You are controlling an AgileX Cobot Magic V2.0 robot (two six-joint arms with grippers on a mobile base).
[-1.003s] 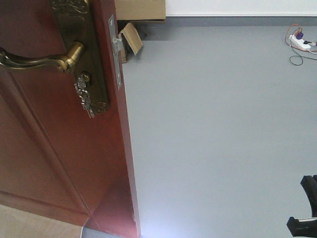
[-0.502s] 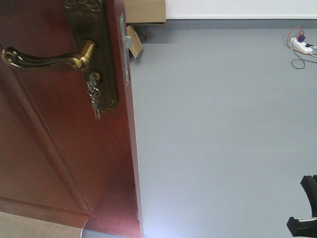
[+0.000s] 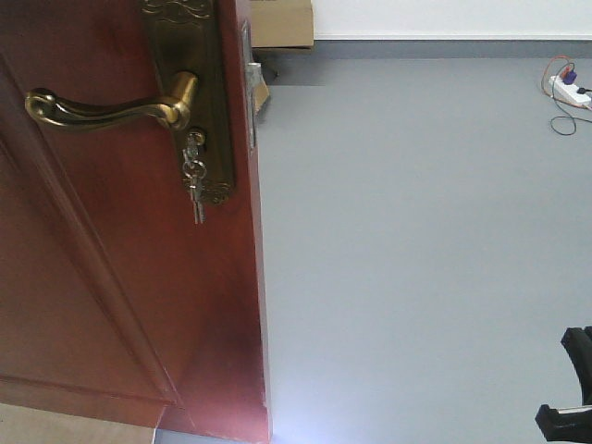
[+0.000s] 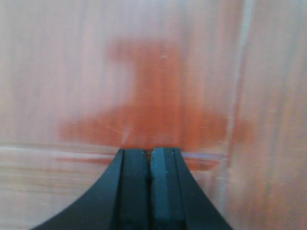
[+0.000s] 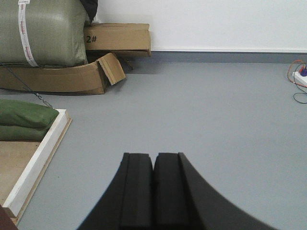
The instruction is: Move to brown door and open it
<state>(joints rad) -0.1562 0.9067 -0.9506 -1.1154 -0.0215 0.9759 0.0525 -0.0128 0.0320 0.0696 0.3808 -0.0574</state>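
Grey floor (image 3: 416, 231) beyond brown door (image 3: 111, 296) edge | left fingers (image 4: 134, 182) pressed together, empty, facing panel | right fingers (image 5: 139, 182) together, empty | advise steady push, clear of lever handle (image 3: 102, 109).

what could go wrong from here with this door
1. The left tool is shut and close to the glossy reddish-brown wooden door, not on the curved brass lever handle; pushing could make it slip or scuff the panel.
2. The small silver keys hang just under the lever and could snag.
3. A white power strip with cables lies on the grey floor; the base might run over it.
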